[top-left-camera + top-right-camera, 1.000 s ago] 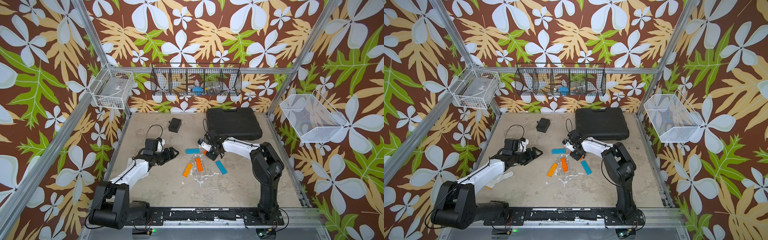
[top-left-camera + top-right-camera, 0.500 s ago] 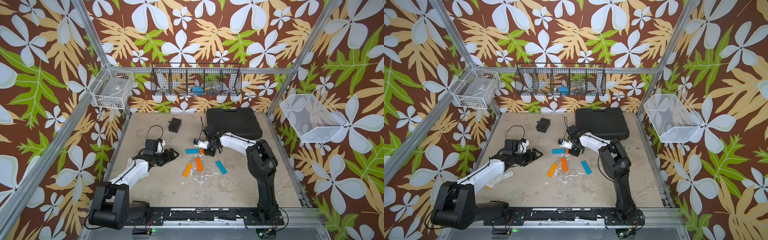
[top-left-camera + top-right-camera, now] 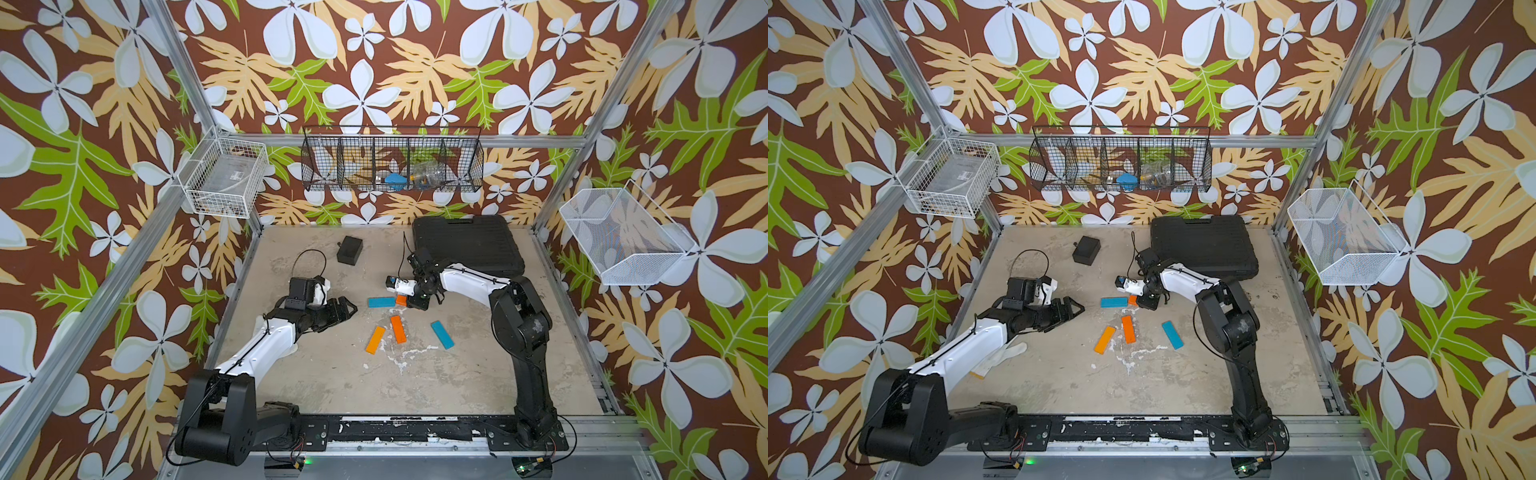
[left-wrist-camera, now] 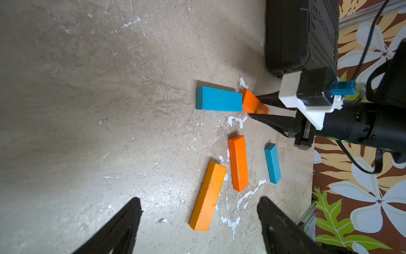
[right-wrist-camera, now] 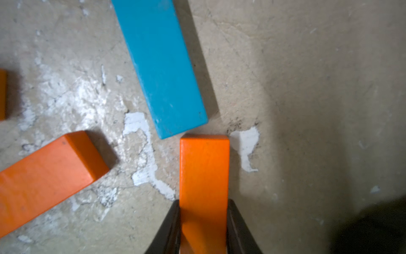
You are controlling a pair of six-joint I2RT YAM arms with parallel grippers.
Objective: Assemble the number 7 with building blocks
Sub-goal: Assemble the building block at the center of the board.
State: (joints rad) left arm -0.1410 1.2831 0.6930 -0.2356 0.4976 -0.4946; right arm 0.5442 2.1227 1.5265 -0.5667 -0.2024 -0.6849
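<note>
**Right gripper clamping an orange block at the blue block's end**

I am watching the right gripper [image 5: 203, 205] in its wrist view: its jaws are pinching the narrow sides of an orange block [image 5: 204, 171], nearly closed around it. The block's free end is sitting at the corner of the upper blue block [image 5: 162, 72]; I cannot tell whether they are touching or just apart. In the left wrist view the held block is tilting, with its free end down toward the table [image 4: 87, 110].

In both top views this pair is lying just below the centre of the frame, with the blue block [image 3: 381, 302] running sideways and the held block [image 3: 401, 299] at its right end.

Below them, three more blocks are lying flat and apart from each other: a lighter orange one [image 3: 375, 340] on the left, a darker orange one [image 3: 397, 329] in the middle and a second blue one [image 3: 1172, 334] on the right.

The left gripper [image 3: 352, 309] is hovering left of the blocks with its jaws spread wide, gripping nothing.

The black case [image 3: 465, 245] is sitting behind the right arm.
</note>
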